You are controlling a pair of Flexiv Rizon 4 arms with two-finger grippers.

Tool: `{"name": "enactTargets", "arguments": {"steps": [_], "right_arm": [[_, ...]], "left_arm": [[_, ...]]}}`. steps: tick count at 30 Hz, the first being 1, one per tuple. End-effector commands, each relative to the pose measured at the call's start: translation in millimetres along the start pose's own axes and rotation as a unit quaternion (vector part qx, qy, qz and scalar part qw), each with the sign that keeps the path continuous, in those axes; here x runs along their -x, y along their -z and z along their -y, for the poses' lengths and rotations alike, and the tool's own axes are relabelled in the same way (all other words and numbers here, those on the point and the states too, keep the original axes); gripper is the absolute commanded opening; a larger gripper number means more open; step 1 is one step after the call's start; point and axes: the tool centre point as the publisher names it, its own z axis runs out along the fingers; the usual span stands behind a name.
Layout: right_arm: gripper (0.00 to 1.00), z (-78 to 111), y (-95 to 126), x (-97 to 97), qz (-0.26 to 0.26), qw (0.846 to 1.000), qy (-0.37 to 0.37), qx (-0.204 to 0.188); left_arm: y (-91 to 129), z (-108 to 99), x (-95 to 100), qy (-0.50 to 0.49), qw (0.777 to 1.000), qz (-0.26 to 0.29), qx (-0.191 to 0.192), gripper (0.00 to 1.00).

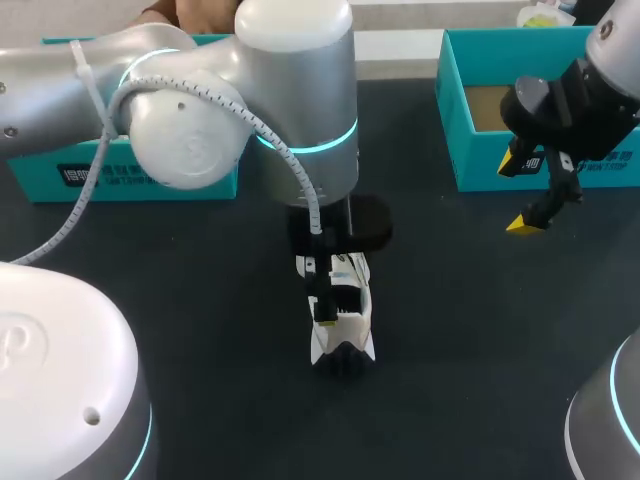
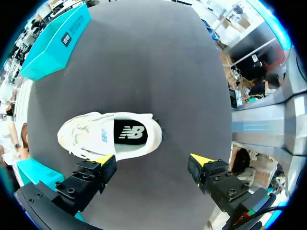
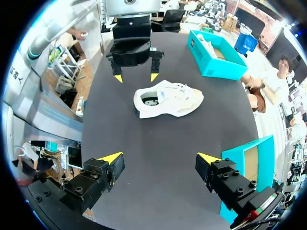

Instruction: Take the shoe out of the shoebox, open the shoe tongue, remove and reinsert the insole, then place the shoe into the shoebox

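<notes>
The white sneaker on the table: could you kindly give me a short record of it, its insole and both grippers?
sneaker: white, upright on the dark table, outside the boxes
insole: black, lying inside the sneaker
left gripper: open, over the sneaker, holding nothing
right gripper: open, empty, off to the side by the open teal shoebox

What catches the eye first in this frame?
A white sneaker with a black insole sits in the middle of the dark table, with the left end effector open above it. An open teal cardboard shoebox stands at the far right, near the open right end effector.
</notes>
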Motion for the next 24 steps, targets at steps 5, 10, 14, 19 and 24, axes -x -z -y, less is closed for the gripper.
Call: {"name": "enactTargets", "arguments": {"steps": [5, 10, 14, 19, 24], "right_arm": [[1.0, -1.1, -1, 2.1, -0.002, 1.0, 0.0, -0.002], [1.0, -1.1, -1, 2.1, -0.002, 1.0, 0.0, -0.002], [1.0, -1.1, -1, 2.1, -0.002, 1.0, 0.0, -0.002], [1.0, -1.1, -1, 2.1, -0.002, 1.0, 0.0, -0.002], [1.0, -1.1, -1, 2.1, -0.002, 1.0, 0.0, -0.002]], "left_arm": [[-30, 14, -12.3, -0.024, 1.0, 0.008, 0.003, 1.0], [-62, 22, -12.1, -0.013, 1.0, 0.011, 0.014, 1.0], [-80, 24, -9.4, 0.001, 1.0, 0.008, 0.008, 1.0], [-96, 22, -8.7, 0.0, 1.0, 0.001, 0.021, 1.0], [-109, 20, -9.6, -0.015, 0.999, -0.004, 0.037, 1.0]]}}
